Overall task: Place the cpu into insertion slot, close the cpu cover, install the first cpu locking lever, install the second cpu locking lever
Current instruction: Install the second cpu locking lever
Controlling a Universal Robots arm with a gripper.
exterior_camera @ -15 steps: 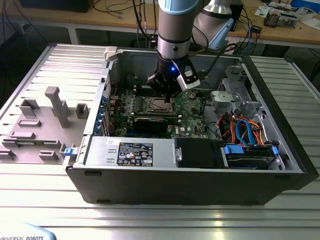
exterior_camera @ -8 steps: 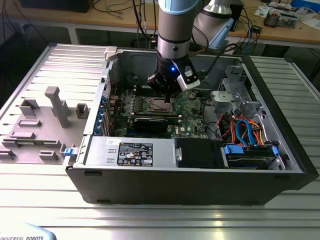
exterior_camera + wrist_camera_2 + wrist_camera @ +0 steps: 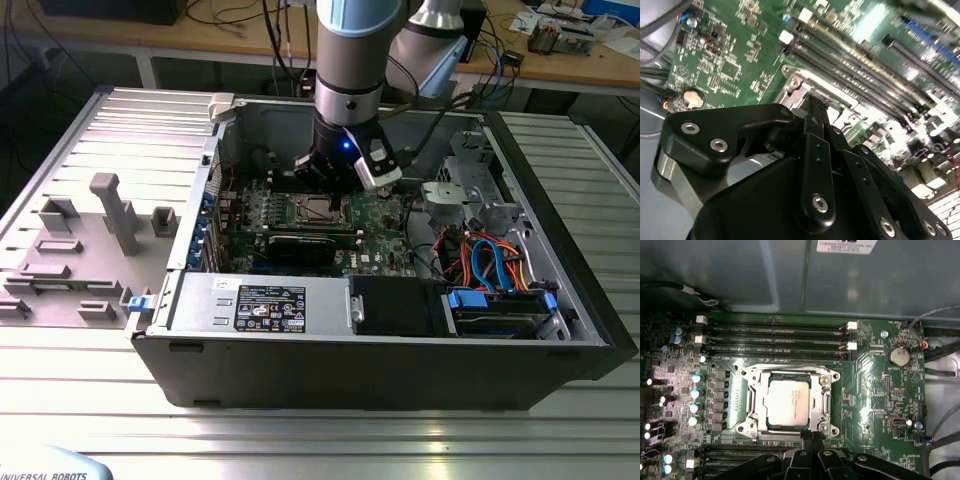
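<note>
The cpu (image 3: 788, 401) lay flat in the insertion slot (image 3: 751, 405), its dull silver top showing through the window of the cpu cover (image 3: 824, 400), which was down around it as a silver-grey frame. The gripper (image 3: 811, 436) stood at the socket's edge, its black fingertips (image 3: 806, 436) pressed together into a narrow point with nothing visible between them, just touching or just above the frame's rim; which of the two could not be told. The chip sat just beyond those tips, and beyond the socket ran the long black memory slots (image 3: 775, 337). In the second wrist view the fingers (image 3: 816, 131) met at the same metal rim (image 3: 792, 82), with the green motherboard (image 3: 725, 55) around it. In the exterior view the arm (image 3: 352, 70) reached down into the open computer case (image 3: 400, 345), the gripper (image 3: 322, 178) low over the socket (image 3: 318, 209).
</note>
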